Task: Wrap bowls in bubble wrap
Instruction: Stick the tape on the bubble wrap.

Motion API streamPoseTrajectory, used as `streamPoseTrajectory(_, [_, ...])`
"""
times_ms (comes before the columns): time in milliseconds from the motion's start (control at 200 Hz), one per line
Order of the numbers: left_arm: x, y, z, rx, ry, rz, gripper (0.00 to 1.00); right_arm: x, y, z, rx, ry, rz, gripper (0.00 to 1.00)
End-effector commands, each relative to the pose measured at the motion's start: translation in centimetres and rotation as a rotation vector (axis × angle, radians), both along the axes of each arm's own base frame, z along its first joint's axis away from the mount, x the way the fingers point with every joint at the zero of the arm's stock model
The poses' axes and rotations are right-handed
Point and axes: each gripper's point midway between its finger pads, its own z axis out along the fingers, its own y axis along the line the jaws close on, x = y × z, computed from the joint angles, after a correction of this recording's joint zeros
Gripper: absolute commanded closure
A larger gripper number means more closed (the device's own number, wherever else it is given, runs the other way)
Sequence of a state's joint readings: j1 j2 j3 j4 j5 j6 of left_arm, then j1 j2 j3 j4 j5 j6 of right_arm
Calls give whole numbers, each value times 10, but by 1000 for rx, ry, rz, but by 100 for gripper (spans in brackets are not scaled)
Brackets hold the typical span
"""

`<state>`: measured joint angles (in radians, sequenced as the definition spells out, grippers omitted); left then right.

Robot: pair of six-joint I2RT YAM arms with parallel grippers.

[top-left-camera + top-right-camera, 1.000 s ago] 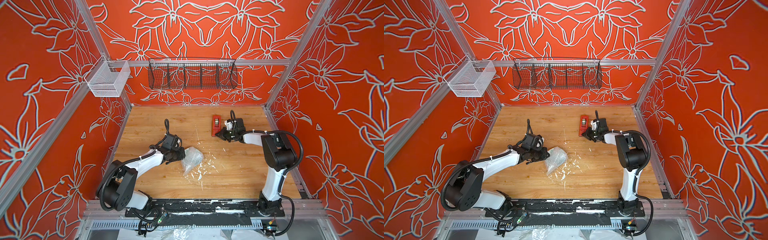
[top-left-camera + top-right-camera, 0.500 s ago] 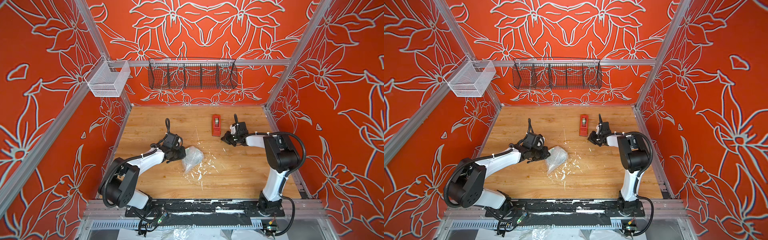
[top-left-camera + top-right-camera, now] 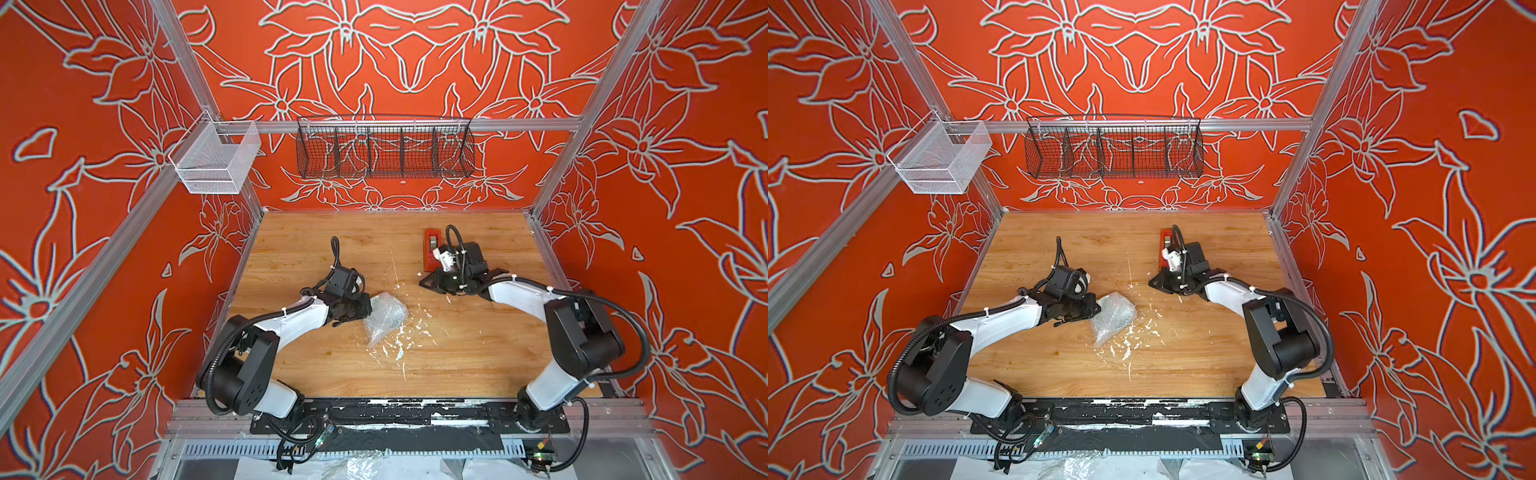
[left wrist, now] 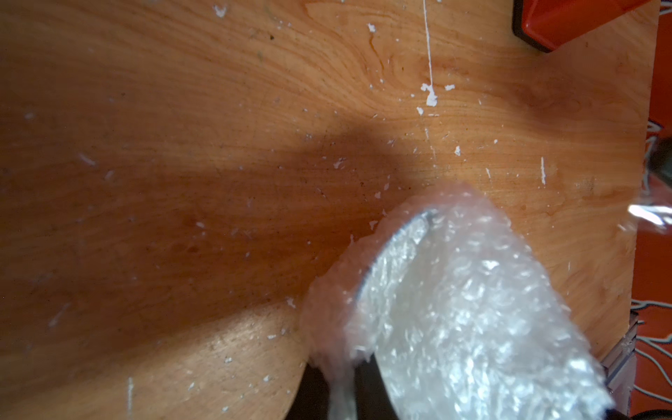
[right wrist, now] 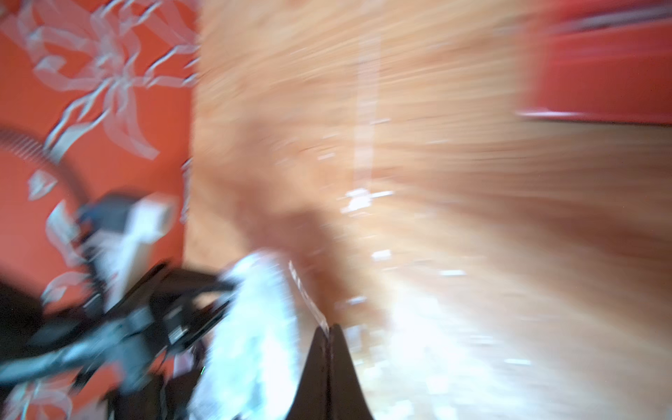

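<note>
The left gripper (image 3: pixel 366 306) is pinching a fold of the bubble wrap (image 3: pixel 385 319), jaws nearly closed, steadying the bundle so the wrapping is not springing open. The bowl (image 4: pixel 398 251) is sitting inside, its rim showing through the plastic as a dark curve in the left wrist view. The bundle is lying near the middle of the wooden table (image 3: pixel 332 374), among white flecks (image 3: pixel 409 340). The right gripper (image 3: pixel 423 284) is hovering well apart, closer to the back edge, jaws pressed together. A thin clear strip (image 5: pixel 309 294) is trailing from its tips, possibly tape for sealing the wrap, though that view is blurred. Just behind it, the red tape dispenser (image 3: pixel 430 247) is resting near the back edge. No brand, label or writing is legible.
</note>
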<state>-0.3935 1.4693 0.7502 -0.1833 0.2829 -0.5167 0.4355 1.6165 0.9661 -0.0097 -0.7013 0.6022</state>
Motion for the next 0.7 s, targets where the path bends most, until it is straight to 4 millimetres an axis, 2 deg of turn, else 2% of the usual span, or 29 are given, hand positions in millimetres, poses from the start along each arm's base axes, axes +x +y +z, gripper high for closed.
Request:
streamPoseTrajectory(0, [-3, -2, -1, -8, -9, -32, 100, -35, 19, 13, 41, 24, 127, 100])
streamPoseTrajectory(95, [-3, -3, 0, -9, -17, -47, 100, -59, 39, 20, 91, 34, 229, 100])
streamPoseTrajectory(290, [-4, -2, 0, 8, -23, -59, 100, -95, 64, 12, 82, 77, 377, 100])
streamPoseTrajectory(475, [-5, 0, -2, 15, -24, -55, 100, -113, 77, 8, 74, 91, 439, 100])
streamPoseTrajectory(696, [-6, 0, 0, 9, -30, -57, 100, -118, 86, -3, 69, 117, 452, 100])
